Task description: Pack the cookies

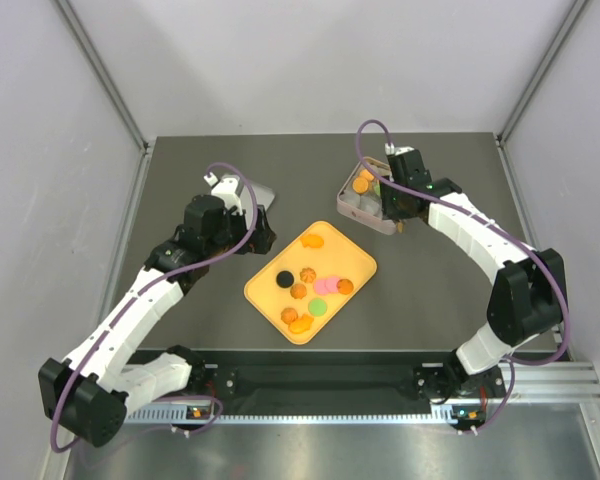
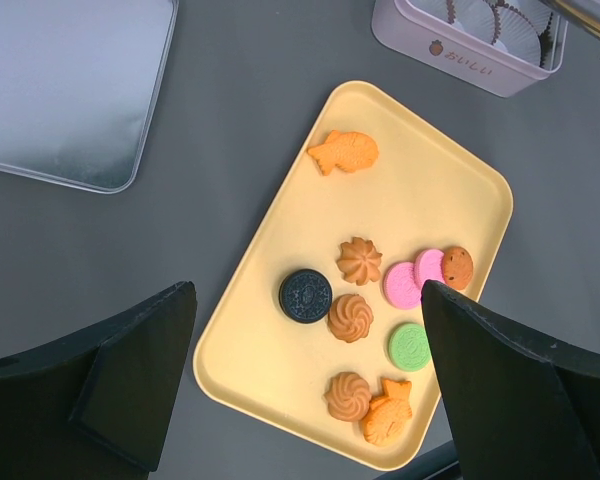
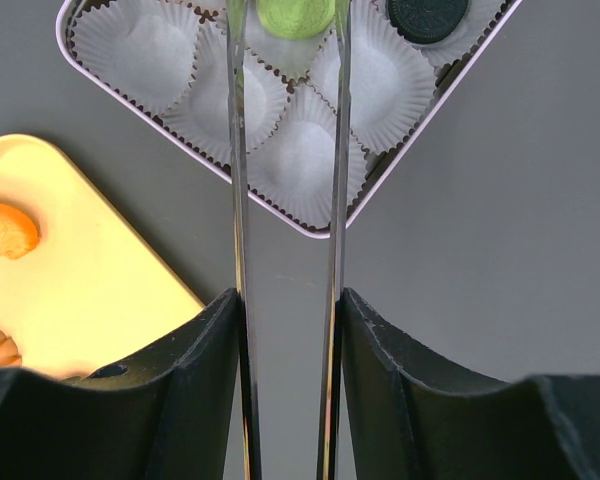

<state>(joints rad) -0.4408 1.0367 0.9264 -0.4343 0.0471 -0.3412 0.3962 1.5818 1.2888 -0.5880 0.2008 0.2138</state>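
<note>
Several cookies lie on the yellow tray [image 2: 280, 370]: a black one [image 2: 305, 296], orange swirls [image 2: 351, 318], two pink [image 2: 405, 284], a green one [image 2: 411, 347] and fish-shaped ones [image 2: 345, 152]. My left gripper [image 2: 308, 295] hangs open to the left of the tray, holding nothing. My right gripper [image 3: 288, 300] is shut on metal tongs [image 3: 238, 180], whose blades reach over the pink tin [image 3: 310, 228]. A green cookie [image 3: 295, 15] sits between the blade tips over a paper cup; whether it is still pinched I cannot tell. A black cookie [image 3: 427, 15] lies in a neighbouring cup.
The tin [image 1: 365, 212] stands at the back right, the tray [image 1: 310, 282] in the middle. The silver lid [image 2: 70, 90] lies flat at the back left, behind my left gripper [image 1: 263, 225]. Grey walls close the table's sides and back.
</note>
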